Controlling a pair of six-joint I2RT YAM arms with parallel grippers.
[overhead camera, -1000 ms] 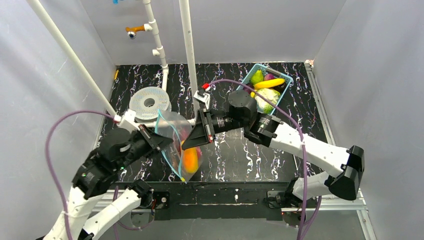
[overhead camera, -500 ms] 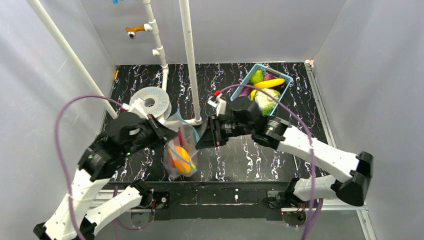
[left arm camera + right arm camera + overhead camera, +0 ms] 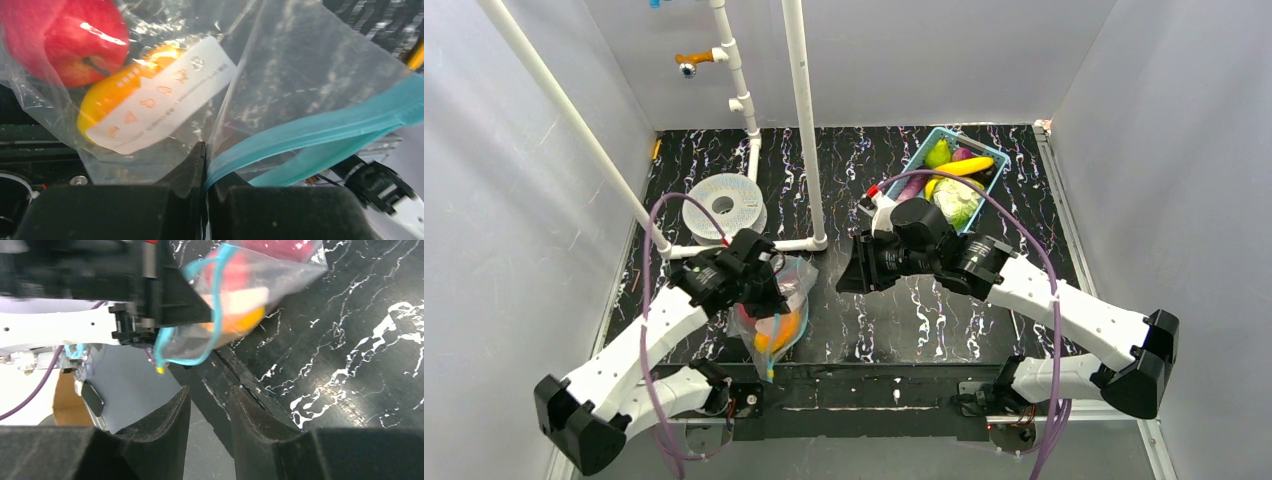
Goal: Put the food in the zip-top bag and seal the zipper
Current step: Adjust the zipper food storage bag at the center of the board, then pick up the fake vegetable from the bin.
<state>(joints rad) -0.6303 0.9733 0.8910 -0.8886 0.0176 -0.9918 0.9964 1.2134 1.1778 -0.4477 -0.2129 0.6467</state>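
Observation:
The zip-top bag (image 3: pixel 776 315) hangs from my left gripper (image 3: pixel 769 290) over the front of the table. My left gripper (image 3: pixel 206 155) is shut on the zipper (image 3: pixel 310 130), and the strip's two sides part just past the jaws. Inside the bag lie a red apple (image 3: pixel 65 40) and an orange-yellow piece (image 3: pixel 110 100) behind the white label (image 3: pixel 160 100). My right gripper (image 3: pixel 846 275) stands open to the right of the bag, apart from it. In the right wrist view my right gripper (image 3: pixel 210 395) holds nothing, with the bag (image 3: pixel 240 290) ahead of it. More food, a banana (image 3: pixel 964 166) among it, sits in the basket.
The light-blue basket (image 3: pixel 921 152) stands at the back right. A grey spool (image 3: pixel 722 207) lies at the back left beside white pipes (image 3: pixel 804 120) that rise from the table. The table's front edge (image 3: pixel 874 372) runs just below the bag.
My right gripper let go of the bag, opened and drew back to the right. My left arm swung the bag down and toward the front, where it now hangs from that gripper alone.

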